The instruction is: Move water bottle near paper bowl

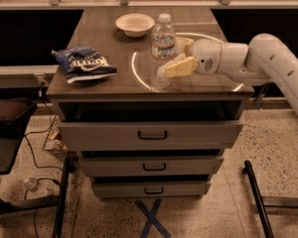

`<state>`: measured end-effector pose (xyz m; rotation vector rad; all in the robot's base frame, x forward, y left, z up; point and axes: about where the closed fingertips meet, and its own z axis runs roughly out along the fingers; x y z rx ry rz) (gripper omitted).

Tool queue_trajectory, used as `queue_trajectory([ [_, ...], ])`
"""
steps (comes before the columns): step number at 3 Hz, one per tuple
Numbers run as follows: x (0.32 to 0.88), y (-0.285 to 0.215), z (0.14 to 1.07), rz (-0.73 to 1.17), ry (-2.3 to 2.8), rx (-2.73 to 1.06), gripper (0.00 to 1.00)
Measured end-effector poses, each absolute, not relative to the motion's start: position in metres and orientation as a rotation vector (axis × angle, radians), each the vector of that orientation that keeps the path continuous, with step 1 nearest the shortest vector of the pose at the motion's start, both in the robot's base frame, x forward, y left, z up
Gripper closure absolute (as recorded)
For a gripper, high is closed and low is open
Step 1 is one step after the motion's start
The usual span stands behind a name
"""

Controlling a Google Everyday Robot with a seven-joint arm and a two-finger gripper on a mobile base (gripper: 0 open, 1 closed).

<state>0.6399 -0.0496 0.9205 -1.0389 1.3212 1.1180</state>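
Water bottle (pixel 162 51) stands upright immediately left of our gripper (pixel 173 57), between its spread jaws' tips; paper bowl (pixel 134 24) lies behind it, slightly left.

It looks like a robotics lab: a drawer cabinet (pixel 198 133) on speckled floor (pixel 280 148), loose cables (pixel 32 155), a blue tape cross (pixel 150 221), and the gripper (pixel 172 56) spread above the cabinet's top.

Countertop (pixel 104 33) bears water bottle (pixel 162 48), paper bowl (pixel 134 24), bag (pixel 84 63); gripper (pixel 175 56) at bottle
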Motion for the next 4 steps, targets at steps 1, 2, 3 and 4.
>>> queue_trajectory([
  [1,0.640,-0.045,0.922,1.123,1.316,-1.047,0.23],
  [2,0.639,-0.042,0.922,1.127,1.314,-1.050,0.47],
  [3,0.639,-0.039,0.923,1.130,1.311,-1.053,0.70],
  [4,0.638,-0.034,0.924,1.137,1.306,-1.060,1.00],
])
